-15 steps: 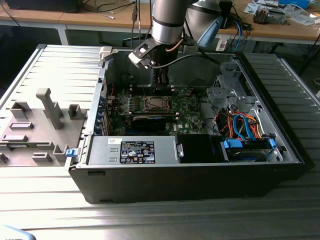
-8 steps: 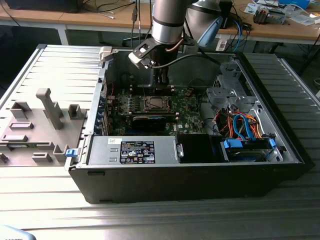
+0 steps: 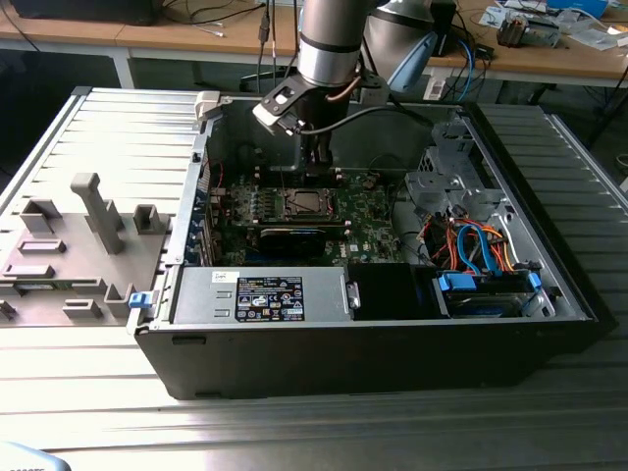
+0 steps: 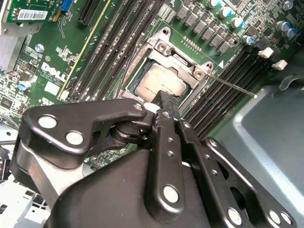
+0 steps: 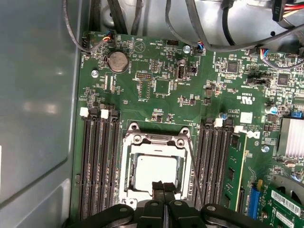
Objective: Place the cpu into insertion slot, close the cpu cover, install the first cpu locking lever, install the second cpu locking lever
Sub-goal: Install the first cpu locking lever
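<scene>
1. Black metal two-finger gripper, fingers pressed together on nothing, tips at the near edge of the dull silver-grey square cpu.
2. That cpu lies in the silvery-rimmed insertion slot, with the thin silvery cpu cover flat around it.
3. Long black memory slots flank the gripper, and a thin wire locking lever runs just beside it.

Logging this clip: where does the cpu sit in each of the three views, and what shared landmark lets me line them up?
Exterior view: the cpu is mid-motherboard inside the case, just below the gripper.
Second wrist view: pale square framed by the cpu cover, just beyond the shut jaws.
First wrist view: pale square directly ahead of the jaws.
Shared landmark: the black memory slots flanking it.
</scene>
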You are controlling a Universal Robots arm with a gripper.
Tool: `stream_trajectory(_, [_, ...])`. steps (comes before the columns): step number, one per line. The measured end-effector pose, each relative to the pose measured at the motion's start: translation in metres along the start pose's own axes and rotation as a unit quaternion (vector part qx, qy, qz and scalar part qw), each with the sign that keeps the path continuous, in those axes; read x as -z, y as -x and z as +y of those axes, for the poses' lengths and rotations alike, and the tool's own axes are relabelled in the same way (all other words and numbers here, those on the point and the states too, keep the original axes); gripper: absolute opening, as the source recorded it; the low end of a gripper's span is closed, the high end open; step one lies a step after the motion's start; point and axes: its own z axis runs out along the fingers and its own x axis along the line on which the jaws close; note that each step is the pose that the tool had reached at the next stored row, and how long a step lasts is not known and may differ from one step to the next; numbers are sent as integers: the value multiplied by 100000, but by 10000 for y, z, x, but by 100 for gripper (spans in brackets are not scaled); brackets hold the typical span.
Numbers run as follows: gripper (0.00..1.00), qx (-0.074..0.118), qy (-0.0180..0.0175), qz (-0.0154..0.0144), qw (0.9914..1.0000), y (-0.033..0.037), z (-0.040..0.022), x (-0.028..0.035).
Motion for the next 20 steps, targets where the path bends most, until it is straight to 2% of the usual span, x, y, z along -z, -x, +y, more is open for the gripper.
stream_trajectory(10, [11, 3338, 147, -137, 99944, 0, 0, 0])
stream_trajectory(16, [11, 5289, 231, -254, 99859, 0, 0, 0])
stream_trajectory(20, [11, 6979, 302, -357, 99755, 0, 0, 0])
